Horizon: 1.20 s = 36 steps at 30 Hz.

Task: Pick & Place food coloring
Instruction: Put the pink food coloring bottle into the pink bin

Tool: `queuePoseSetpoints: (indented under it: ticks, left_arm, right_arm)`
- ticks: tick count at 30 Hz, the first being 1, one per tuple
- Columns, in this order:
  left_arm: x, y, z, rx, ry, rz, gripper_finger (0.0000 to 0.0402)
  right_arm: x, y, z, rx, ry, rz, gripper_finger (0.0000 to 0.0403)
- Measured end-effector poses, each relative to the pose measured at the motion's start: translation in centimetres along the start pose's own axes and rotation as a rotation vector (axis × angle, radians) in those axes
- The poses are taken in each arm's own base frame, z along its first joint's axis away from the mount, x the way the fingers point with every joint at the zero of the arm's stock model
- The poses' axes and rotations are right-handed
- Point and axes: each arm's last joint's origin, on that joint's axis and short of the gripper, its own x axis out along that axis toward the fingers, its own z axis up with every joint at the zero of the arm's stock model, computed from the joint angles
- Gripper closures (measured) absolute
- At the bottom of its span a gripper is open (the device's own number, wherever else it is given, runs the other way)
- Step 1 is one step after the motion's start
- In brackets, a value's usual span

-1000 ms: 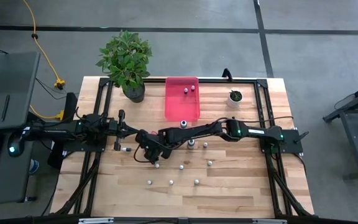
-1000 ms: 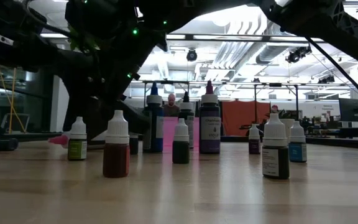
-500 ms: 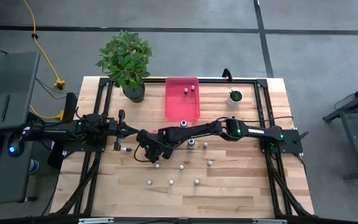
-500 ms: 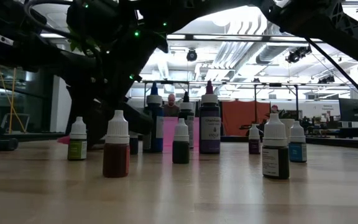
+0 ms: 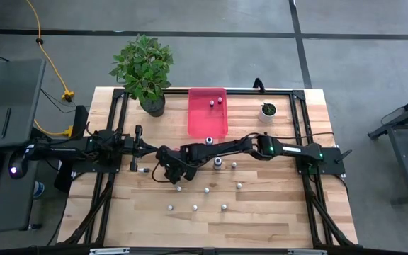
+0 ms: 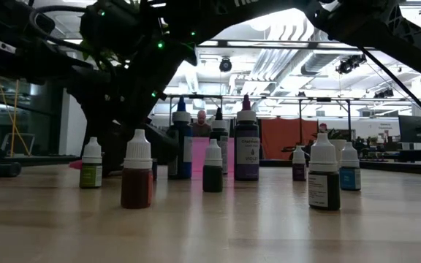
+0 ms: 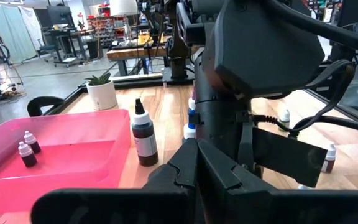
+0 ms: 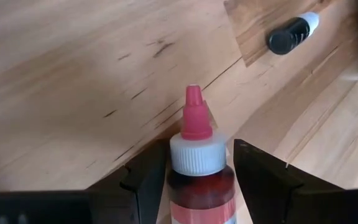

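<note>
A red-tipped bottle stands between the right gripper's open fingers on the table; the left gripper is being kept pressed together nearby.

A translucent pink plastic tray sits on the pale striped wooden desk, and a pink-tipped, white-collared bottle of dark red food coloring stands between black fingers.
</note>
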Motion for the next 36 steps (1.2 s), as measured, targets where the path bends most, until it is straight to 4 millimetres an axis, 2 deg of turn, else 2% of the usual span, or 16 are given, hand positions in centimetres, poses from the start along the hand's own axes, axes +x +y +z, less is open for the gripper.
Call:
queuePoseSetpoints:
  ticks: [11, 24, 36]
  left_arm:
    - [0.0, 0.0, 0.0, 0.0, 0.0, 0.0, 0.0401]
    - [0.0, 0.0, 0.0, 0.0, 0.0, 0.0, 0.0401]
    - [0.0, 0.0, 0.0, 0.0, 0.0, 0.0, 0.0401]
  right_arm:
    - [0.1, 0.1, -0.1, 0.039, 0.025, -0.005, 0.0277]
    - [0.2, 0.4, 0.1, 0.034, 0.083, -0.034, 0.0292]
    - [-0.5, 0.8, 2.6, 0.041, 0.039, -0.089, 0.0293]
